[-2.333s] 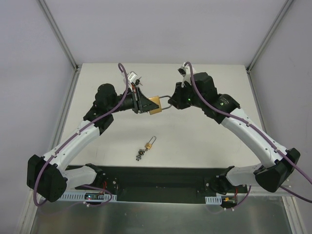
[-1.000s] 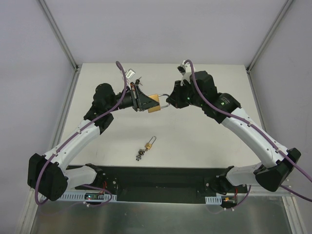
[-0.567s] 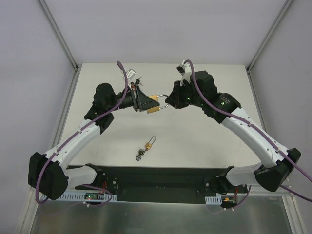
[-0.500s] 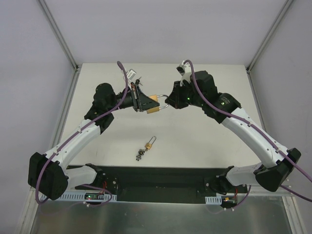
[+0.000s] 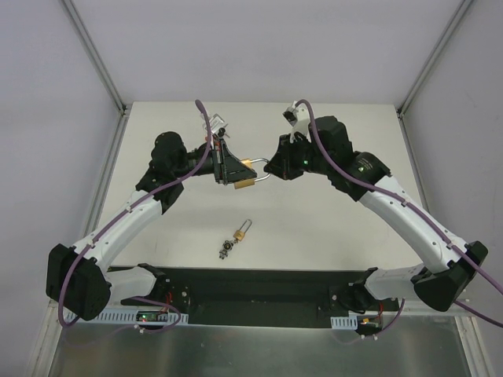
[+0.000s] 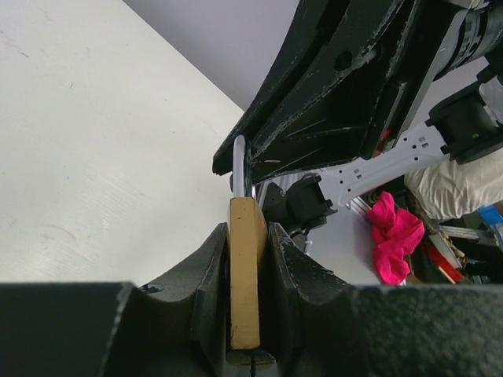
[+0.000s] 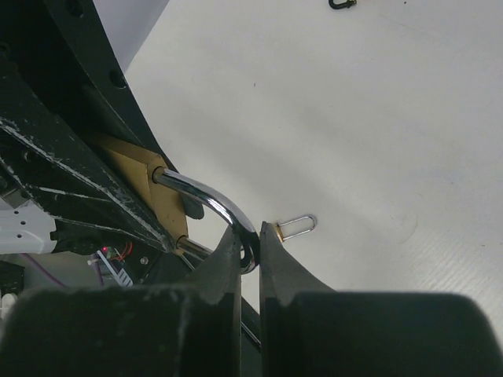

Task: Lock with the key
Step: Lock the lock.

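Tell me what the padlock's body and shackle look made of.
The body looks like brass: a dull yellow-gold block with flat faces. The shackle is likely chromed or polished steel: a silver bar with bright, mirror-like highlights.

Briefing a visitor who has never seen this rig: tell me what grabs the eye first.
The brass padlock with a steel shackle, held mid-table: the left gripper clamps its body, the right gripper pinches the shackle. A smaller brass padlock lies on the white table, nearer the near edge.

light: bright | shadows: soft | shackle (image 7: pixel 208 198): glint | wrist foregrounds — seemingly blurred
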Available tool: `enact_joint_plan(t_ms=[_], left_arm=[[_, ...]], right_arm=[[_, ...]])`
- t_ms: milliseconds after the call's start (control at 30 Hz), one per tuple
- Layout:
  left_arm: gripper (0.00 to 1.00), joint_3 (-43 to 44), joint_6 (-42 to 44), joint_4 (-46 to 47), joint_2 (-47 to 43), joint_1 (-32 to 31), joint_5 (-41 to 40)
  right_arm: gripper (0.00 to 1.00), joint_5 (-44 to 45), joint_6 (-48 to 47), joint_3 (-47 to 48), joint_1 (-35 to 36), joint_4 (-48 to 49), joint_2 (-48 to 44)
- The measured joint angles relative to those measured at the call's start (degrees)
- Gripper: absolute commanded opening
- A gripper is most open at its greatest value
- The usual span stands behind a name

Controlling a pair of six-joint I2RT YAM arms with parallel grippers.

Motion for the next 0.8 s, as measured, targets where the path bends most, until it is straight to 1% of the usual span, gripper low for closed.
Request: enact_joint_plan(t_ms=[300,467,800], left_arm=[[0.00,-0.04,1.31,-1.51,-0.68,0.52,-0.74],[0.00,-1.20,1.20,-0.66,-2.03,0.52,-4.09],[0.00,-4.35,0.87,4.22,-4.57,0.52,-11.76]], right_arm=[[0.01,-0.96,2.16,-2.45,0.00,4.15,-0.22],[0.01,-0.90,3.54,-4.00,-0.02,8.68,-0.26],[0.01,0.13,5.33,-6.97,-0.09,18.95,0.17]])
